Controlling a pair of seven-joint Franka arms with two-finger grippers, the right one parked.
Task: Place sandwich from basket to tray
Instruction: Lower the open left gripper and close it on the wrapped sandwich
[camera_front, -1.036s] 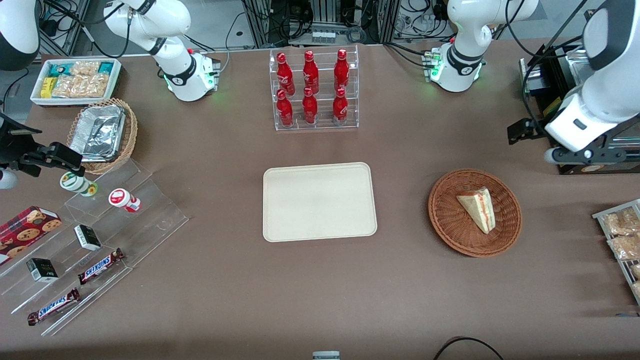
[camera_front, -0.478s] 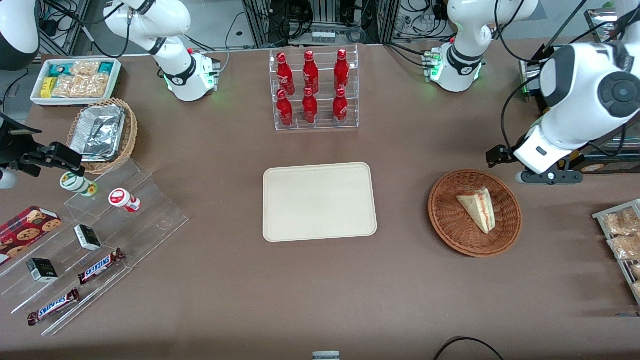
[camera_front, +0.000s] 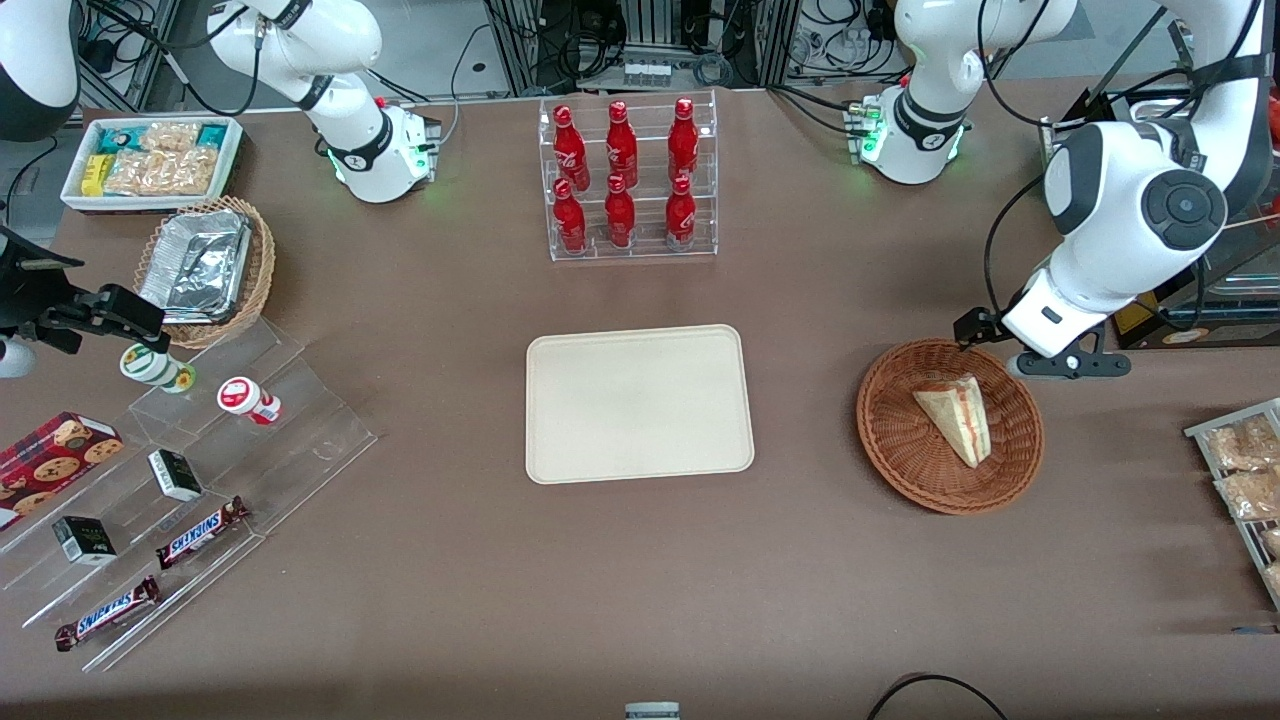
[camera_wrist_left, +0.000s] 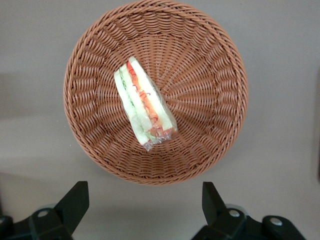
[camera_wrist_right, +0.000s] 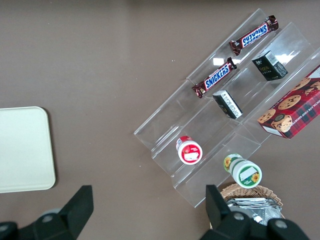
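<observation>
Bright, even overhead light; soft shadows, sharp focus.

Red bottles, Snickers bars

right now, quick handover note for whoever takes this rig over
Gripper: open, holding nothing, above the table just outside the basket rim, on the side farther from the front camera.
Sandwich: lying in the basket, untouched.
Tray: bare, between the basket and the parked arm's end of the table.
Done: nothing moved yet.
Left: centre over the sandwich, descend, grasp, carry it to the tray, release.
</observation>
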